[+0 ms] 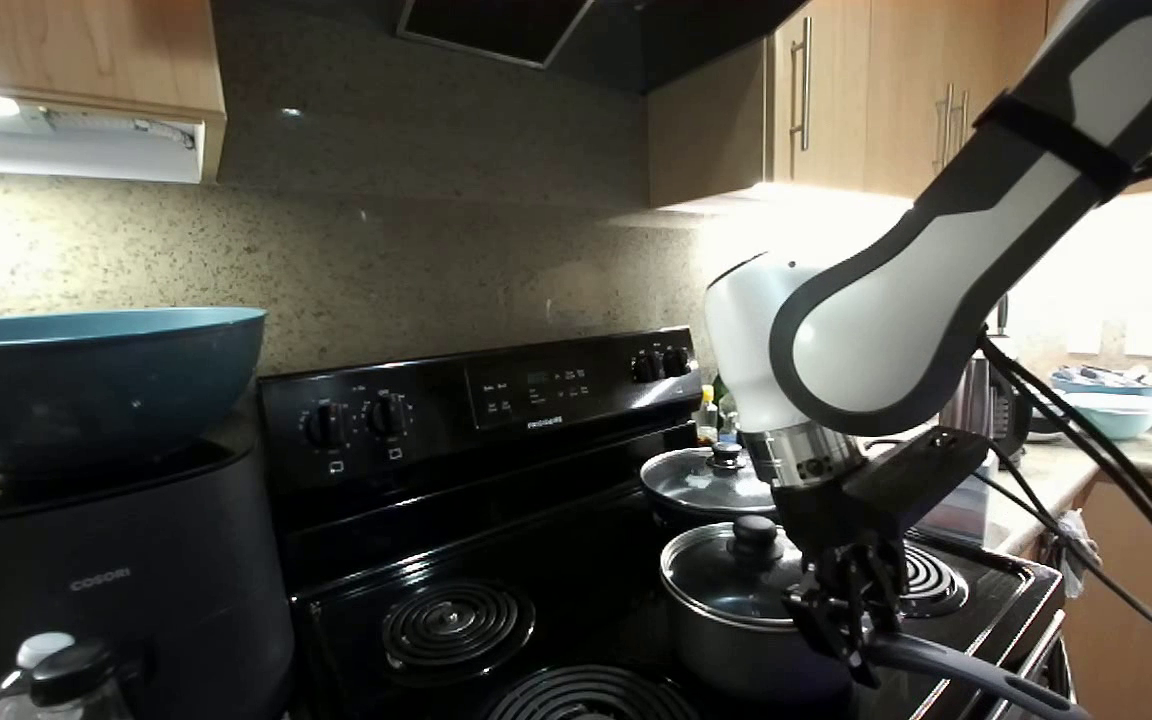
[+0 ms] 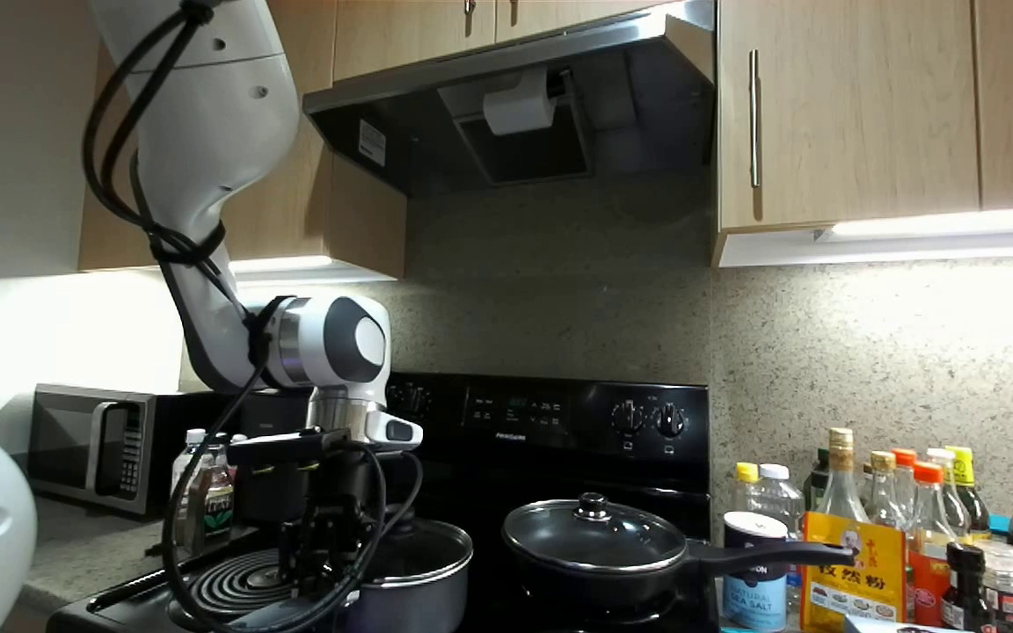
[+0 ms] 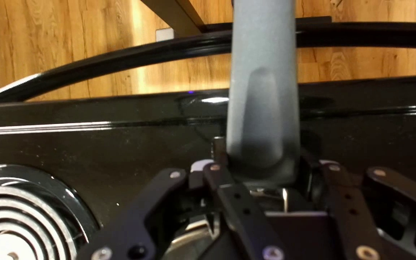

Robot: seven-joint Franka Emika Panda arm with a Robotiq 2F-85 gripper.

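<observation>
Operator: State the layout from the left, as seen in an exterior view.

Technician: First, a large, round teal bowl (image 1: 101, 395) is seated on a dark grey Cosori appliance (image 1: 166, 620), with a pale wooden wall cabinet (image 1: 86, 50) above. Next, a glossy black Frigidaire stove (image 1: 591, 595) carries a spiral metal coil burner (image 1: 451, 622) at its left. A beige speckled stone backsplash (image 1: 456, 270) rises behind.

Operator: State the cookware positions.

Technician: Towards the rear is a shallow black frying pan (image 2: 586, 586) under a clear glass lid (image 2: 594, 547). In front of it, a tall-sided grey metal pot (image 1: 736, 655) with a steel-rimmed glass lid (image 1: 711, 575) stands upright on the stove.

Operator: Pincer status?

Technician: The black metal pincer (image 3: 264, 153) is clamped on the pot's smooth grey handle (image 1: 946, 660), one finger against each side. In the wrist view, the handle extends past the stove's front edge, above a honey-coloured wooden floor (image 3: 96, 21).

Operator: Far right?

Technician: A beige stone countertop (image 1: 1056, 468), below pale wooden cupboards (image 1: 836, 110) lit from beneath.
</observation>
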